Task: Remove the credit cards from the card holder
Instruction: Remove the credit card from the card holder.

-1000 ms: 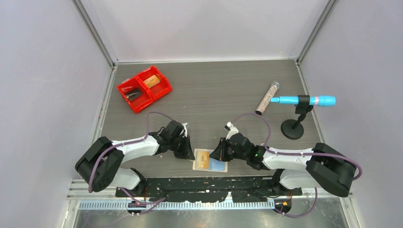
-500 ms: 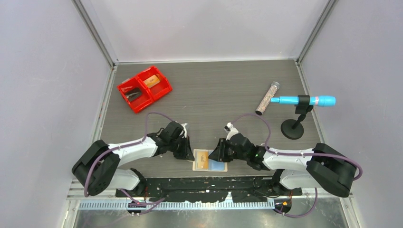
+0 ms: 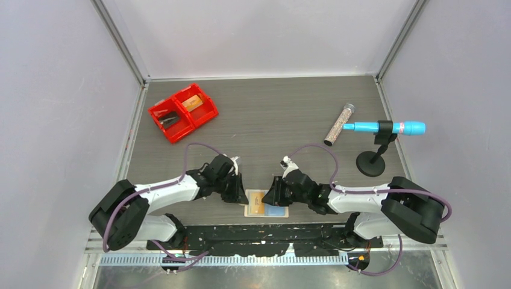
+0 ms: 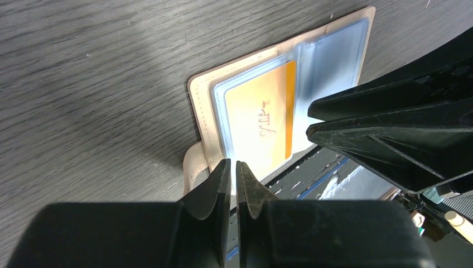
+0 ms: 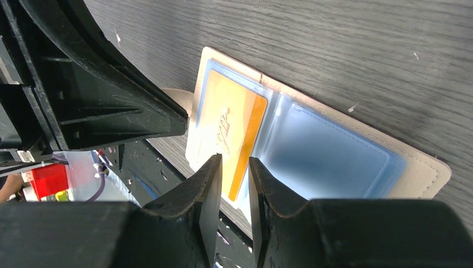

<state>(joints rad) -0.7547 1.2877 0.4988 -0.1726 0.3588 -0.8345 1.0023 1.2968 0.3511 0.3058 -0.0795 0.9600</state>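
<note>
The tan card holder lies open and flat at the table's near edge. It also shows in the left wrist view and the right wrist view. An orange-yellow credit card marked "VIP" sits in its left clear pocket. The right blue-grey pocket looks empty. No dark grey card shows. My left gripper is shut, its tips at the holder's near left edge by the snap tab. My right gripper is open by a narrow gap, just over the card's near edge.
A red two-compartment bin stands at the back left. A glitter tube and a blue marker on a black stand are at the right. The black base rail runs just below the holder.
My right gripper has moved slightly left over the holder toward the card. My left gripper has stayed at the holder's left edge.
</note>
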